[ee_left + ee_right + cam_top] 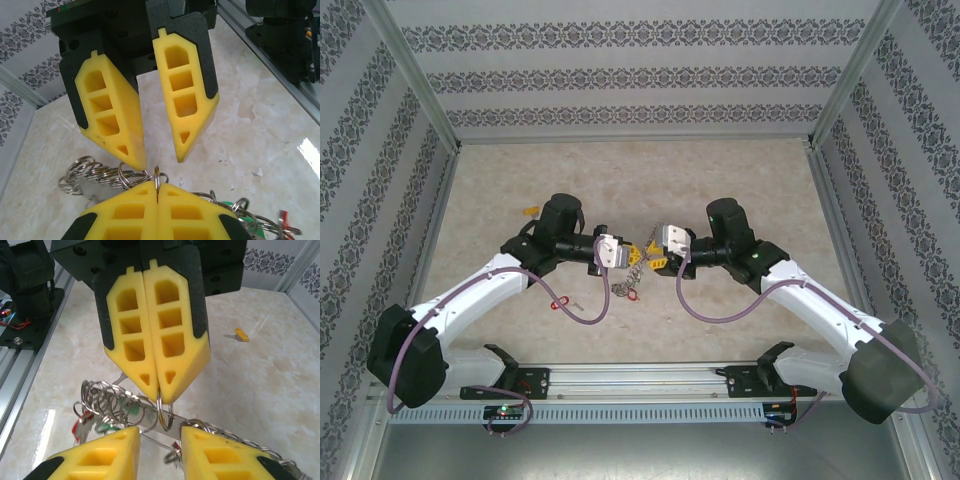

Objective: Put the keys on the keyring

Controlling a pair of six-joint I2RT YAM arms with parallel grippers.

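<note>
- Left gripper (pixel 160 396): fingers pressed together, clamped on a thin silver ring (pixel 157 176) that stands up from its tips. We cannot tell whether this is the keyring itself or one tag's small ring.
- Right gripper (pixel 161 159): tip to tip with the left one, fingers apart, with nothing clearly pinched.
- Bunch of keys (pixel 630 282): hangs just below both sets of fingertips. It is a tangle of silver rings with red and green tags among them, so we judge these keys already threaded.
- Still loose on the table (pixel 260 390): a yellow-tagged key (pixel 241 335) well beyond the left gripper, and a red-tagged key (pixel 558 303) behind it, beside its forearm.
- Our reading: partly done, with at least those two keys still to fetch and thread.
</note>
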